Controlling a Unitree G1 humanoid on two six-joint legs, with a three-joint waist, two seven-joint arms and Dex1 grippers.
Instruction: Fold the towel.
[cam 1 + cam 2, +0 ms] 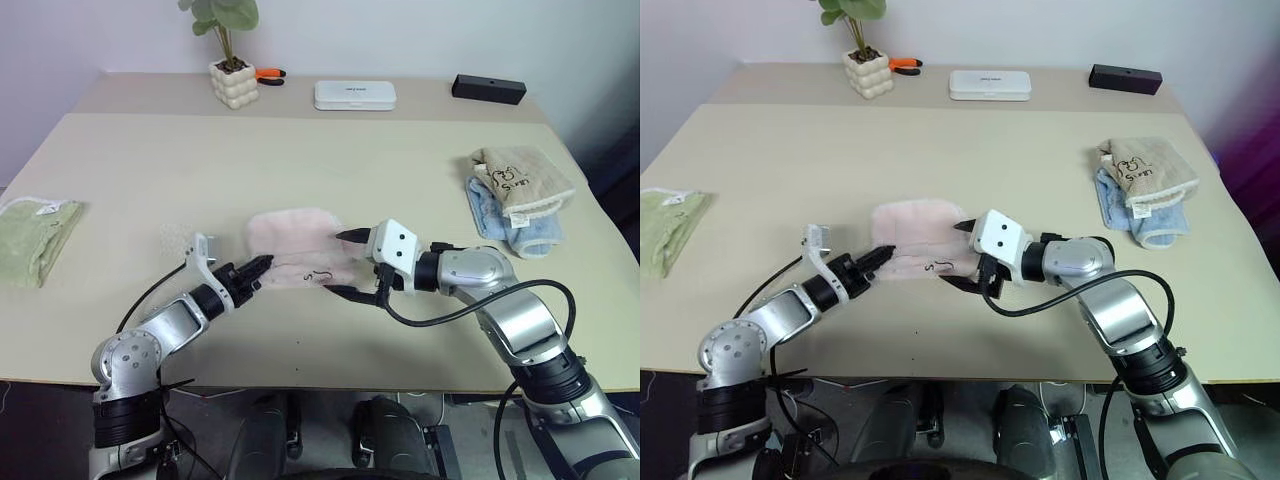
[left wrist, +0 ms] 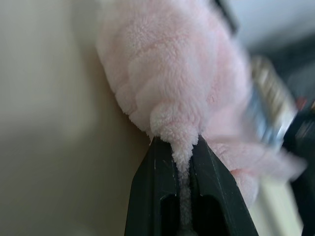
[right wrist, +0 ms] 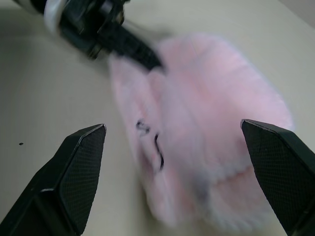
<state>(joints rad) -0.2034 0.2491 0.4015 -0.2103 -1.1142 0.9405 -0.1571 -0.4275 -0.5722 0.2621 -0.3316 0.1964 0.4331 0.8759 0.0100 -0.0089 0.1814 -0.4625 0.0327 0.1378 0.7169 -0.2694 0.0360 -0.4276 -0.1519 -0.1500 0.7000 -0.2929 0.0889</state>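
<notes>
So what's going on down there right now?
Left gripper shut on towel edge. Right gripper open, astride towel. Towel partly folded on table. Nothing in the way.

Fluffy pink cloth towel (image 1: 295,240), matt table (image 1: 350,150)

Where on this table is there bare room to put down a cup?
The widest bare stretch lies between the pale pink fluffy towel and the white knobbly plant pot, and between the green folded towel and the pink one. It is crowded around the pink towel, where both end effectors work.
</notes>
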